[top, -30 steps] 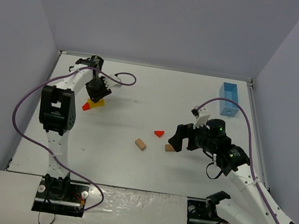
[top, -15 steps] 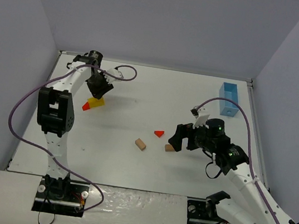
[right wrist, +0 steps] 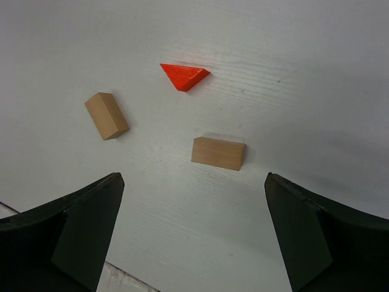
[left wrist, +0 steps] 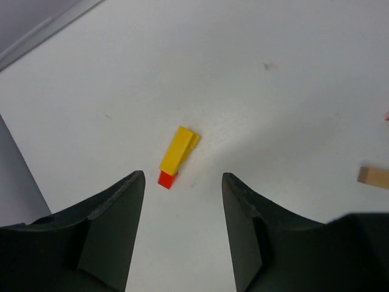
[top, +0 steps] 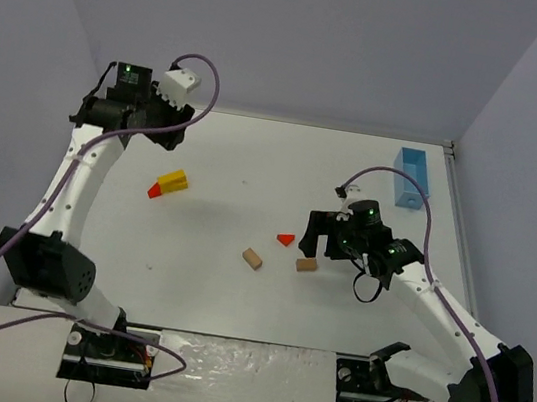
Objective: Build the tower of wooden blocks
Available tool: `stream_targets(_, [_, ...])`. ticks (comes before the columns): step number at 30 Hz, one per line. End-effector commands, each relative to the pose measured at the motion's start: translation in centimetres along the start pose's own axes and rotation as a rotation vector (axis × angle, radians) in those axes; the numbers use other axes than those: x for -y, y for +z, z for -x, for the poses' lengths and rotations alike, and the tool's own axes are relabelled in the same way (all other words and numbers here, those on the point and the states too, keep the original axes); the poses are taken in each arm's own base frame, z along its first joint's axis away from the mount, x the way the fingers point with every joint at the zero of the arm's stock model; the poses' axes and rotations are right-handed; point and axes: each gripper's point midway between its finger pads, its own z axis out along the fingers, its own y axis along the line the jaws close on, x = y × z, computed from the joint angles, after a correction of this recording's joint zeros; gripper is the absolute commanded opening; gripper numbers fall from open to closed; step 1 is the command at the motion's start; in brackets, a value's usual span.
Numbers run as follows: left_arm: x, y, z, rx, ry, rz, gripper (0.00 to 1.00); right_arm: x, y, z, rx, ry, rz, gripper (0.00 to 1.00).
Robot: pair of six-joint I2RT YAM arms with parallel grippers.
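A yellow block (top: 174, 181) lies on the table with a red wedge (top: 155, 190) at its end; together they form the small stack (left wrist: 177, 150) at the back left. My left gripper (left wrist: 182, 175) hangs well above it, open and empty, raised near the back-left corner (top: 110, 113). Mid-table lie a red wedge (top: 286, 238) and two tan blocks (top: 253, 258) (top: 306, 264). My right gripper (top: 318, 233) hovers open just above the right tan block (right wrist: 219, 152), which shows ahead of its fingertips and untouched. The other tan block (right wrist: 106, 115) and the wedge (right wrist: 185, 76) lie beyond.
A light-blue box (top: 410, 177) stands at the back right by the wall. White walls close the table (top: 253, 168) on the left, back and right. The left arm's purple cable loops above the back-left corner.
My left gripper has opened, let go of the yellow and red pieces, and risen up and back toward the corner. The right gripper has shifted slightly left, still wide open.
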Motion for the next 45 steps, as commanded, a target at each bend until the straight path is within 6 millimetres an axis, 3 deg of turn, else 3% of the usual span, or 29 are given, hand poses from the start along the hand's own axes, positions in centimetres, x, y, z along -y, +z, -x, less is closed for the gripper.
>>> stream_targets(1, [2.6,-3.7,-2.6,0.035,-0.244,0.070,0.51,-0.3,1.2,1.8,0.049,0.046,-0.082,0.99])
stream_targets(4, [4.9,-5.4,-5.3,0.077,-0.346,0.048,0.52,-1.7,2.8,2.0,0.031,-0.010,-0.112,0.99])
stream_targets(8, [5.9,-7.3,-8.3,0.102,-0.396,0.090,0.58,-2.4,4.7,2.7,0.022,-0.051,-0.152,0.97])
stream_targets(14, [8.2,-6.8,-12.6,0.077,-0.441,0.049,0.62,-2.0,7.1,3.2,-0.010,-0.096,-0.195,0.93])
stream_targets(18, [8.6,-6.5,-14.0,0.093,-0.451,0.051,0.62,-2.1,8.5,3.8,-0.006,-0.047,-0.223,0.90])
stream_targets(22, [8.7,-5.8,-15.0,0.121,-0.514,0.071,0.62,-0.9,9.6,3.9,0.021,0.051,-0.318,0.81])
stream_targets(26, [10.1,-4.1,-15.2,0.130,-0.593,-0.005,0.62,-0.1,10.4,3.9,0.045,0.138,-0.380,0.72])
stream_targets(30, [9.6,-4.2,-15.2,0.132,-0.565,0.017,0.62,0.3,11.4,3.2,0.043,0.225,-0.412,0.60])
stream_targets(41, [9.8,-4.0,-15.4,0.112,-0.557,0.007,0.62,0.7,13.5,1.5,0.011,0.318,-0.448,0.45])
stream_targets(45, [9.8,-3.9,-15.4,0.108,-0.558,0.004,0.62,0.3,14.2,0.9,-0.021,0.320,-0.430,0.28])
